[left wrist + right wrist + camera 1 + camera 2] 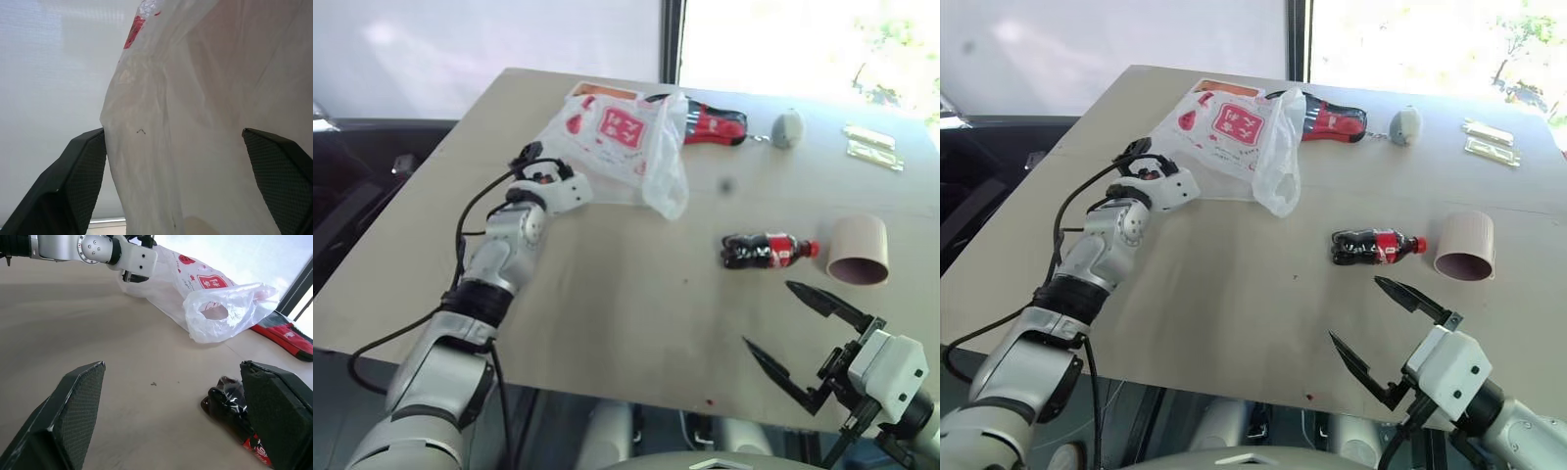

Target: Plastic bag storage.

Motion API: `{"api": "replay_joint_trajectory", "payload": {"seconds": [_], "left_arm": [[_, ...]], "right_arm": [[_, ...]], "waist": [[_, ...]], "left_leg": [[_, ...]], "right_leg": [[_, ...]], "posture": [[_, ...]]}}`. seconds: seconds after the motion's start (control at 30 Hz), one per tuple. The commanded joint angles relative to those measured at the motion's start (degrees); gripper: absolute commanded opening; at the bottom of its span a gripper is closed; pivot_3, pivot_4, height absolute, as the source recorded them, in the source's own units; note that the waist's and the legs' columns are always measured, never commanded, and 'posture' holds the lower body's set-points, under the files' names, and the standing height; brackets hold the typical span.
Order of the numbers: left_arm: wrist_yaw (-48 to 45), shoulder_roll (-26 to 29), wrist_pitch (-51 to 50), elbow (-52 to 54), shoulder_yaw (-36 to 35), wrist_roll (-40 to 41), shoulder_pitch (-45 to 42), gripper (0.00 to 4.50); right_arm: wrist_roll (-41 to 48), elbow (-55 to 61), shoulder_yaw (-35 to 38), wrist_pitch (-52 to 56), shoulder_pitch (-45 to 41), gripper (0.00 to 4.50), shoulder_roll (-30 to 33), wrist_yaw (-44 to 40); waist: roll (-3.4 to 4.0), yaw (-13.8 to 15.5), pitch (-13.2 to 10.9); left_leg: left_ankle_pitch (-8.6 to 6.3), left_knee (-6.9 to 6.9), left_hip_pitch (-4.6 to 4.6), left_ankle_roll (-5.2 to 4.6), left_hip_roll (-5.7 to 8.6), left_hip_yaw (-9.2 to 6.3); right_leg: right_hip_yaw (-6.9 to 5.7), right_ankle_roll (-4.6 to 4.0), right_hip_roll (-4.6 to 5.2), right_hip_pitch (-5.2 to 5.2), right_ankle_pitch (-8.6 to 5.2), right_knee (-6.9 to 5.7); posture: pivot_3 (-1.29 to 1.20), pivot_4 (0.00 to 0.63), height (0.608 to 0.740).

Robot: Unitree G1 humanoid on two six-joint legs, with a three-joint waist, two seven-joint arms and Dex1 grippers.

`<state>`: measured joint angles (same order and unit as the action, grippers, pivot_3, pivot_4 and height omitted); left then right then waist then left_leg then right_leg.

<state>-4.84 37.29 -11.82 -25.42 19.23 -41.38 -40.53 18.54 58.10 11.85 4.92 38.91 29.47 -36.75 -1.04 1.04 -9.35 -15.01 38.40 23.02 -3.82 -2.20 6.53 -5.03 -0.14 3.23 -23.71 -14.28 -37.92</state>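
The plastic bag (pixel 617 137), thin translucent white with red print, lies crumpled at the far middle of the table, its handle loop (pixel 215 312) drooping toward me. My left gripper (pixel 172 132) is at the bag's left near edge. Its fingers (pixel 80 171) stand wide apart, with a fold of the bag between them; neither pad presses on it. My right gripper (pixel 769 313) hovers open over the table's near right edge with nothing in it, apart from the bag.
A small dark cola bottle (pixel 766 251) lies on its side ahead of the right gripper, and a pink cup (pixel 858 250) lies tipped over to its right. A red-and-black pouch (pixel 715 122), a grey round object (pixel 787 127) and two pale strips (pixel 871 145) sit at the back.
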Motion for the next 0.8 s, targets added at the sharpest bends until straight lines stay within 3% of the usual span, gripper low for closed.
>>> {"api": "replay_joint_trajectory", "payload": {"seconds": [0.03, 0.1, 0.13, 0.27, 0.37, 0.6, 0.8], "left_arm": [[-0.51, -1.16, -1.25, 3.12, -4.56, 3.45, -0.69, 3.26], [-1.75, -2.87, -3.85, 4.14, -8.3, 7.59, -0.8, 2.35], [-1.89, -3.11, -4.02, 4.43, -9.16, 8.46, -0.87, 2.23], [-3.58, -5.39, -6.01, 6.43, -14.8, 15.16, -1.11, 0.15], [-7.65, -8.5, -11.77, 10.62, -21.14, 23.85, -2.21, 0.05], [-14.77, -9.68, -20.77, 16.1, -27.94, 35.8, -5.81, 0.05], [-18.69, -14.37, -42.52, 25.52, -36.59, 52.72, -10.43, 0.05]], "right_arm": [[-0.14, 1.9, -0.52, -0.88, 0.86, 4.5, 0.46, 1.03], [-0.25, 1.9, -0.67, -0.86, 1.12, 4.5, 0.59, 1.19], [-0.26, 1.9, -0.72, -0.88, 1.2, 4.5, 0.68, 1.29], [-0.35, 1.9, -0.91, -0.41, 0.62, 4.5, 1.06, 1.89], [0.93, 1.9, -1.61, 2.27, -1.32, 4.5, 1.86, 2.38], [1.18, 1.17, -2.14, 6.46, -6.11, 4.5, 2.74, 3.44], [-2.17, -2.5, -3.31, 12.87, -13.89, 4.5, 3.18, 6.93]], "waist": [[-0.01, -0.05, 0.0], [-0.03, -0.07, 0.0], [-0.07, -0.08, 0.01], [-0.11, -0.1, 0.03], [-0.2, -0.13, 0.04], [-0.24, -0.16, 0.05], [-0.35, -0.19, 0.05]], "left_leg": [[0.0, 0.0, 0.0, 0.0, 0.0, 0.0], [0.0, 0.01, 0.0, 0.0, -0.01, 0.0], [0.0, 0.03, 0.0, 0.0, -0.01, -0.01], [0.01, 0.04, -0.02, 0.01, -0.01, 0.0], [0.01, 0.11, -0.01, 0.01, -0.02, -0.01], [0.02, 0.18, -0.03, 0.02, -0.01, -0.01], [0.02, 0.44, 0.01, 0.01, -0.01, -0.07]], "right_leg": [[0.0, 0.0, 0.0, 0.0, 0.0, -0.01], [0.0, 0.0, 0.0, 0.0, 0.0, -0.02], [0.0, 0.0, 0.01, 0.0, 0.0, -0.03], [0.0, 0.0, 0.0, 0.01, 0.0, -0.05], [0.0, 0.01, 0.0, 0.02, 0.01, -0.07], [0.0, 0.01, -0.03, 0.07, 0.01, -0.11], [-0.02, 0.02, -0.05, 0.16, 0.01, -0.16]], "posture": [[0.0, 0.15, 0.74], [0.0, 0.15, 0.74], [0.0, 0.15, 0.74], [0.0, 0.15, 0.74], [0.0, 0.15, 0.74], [0.0, 0.15, 0.74], [0.0, 0.15, 0.74]]}}
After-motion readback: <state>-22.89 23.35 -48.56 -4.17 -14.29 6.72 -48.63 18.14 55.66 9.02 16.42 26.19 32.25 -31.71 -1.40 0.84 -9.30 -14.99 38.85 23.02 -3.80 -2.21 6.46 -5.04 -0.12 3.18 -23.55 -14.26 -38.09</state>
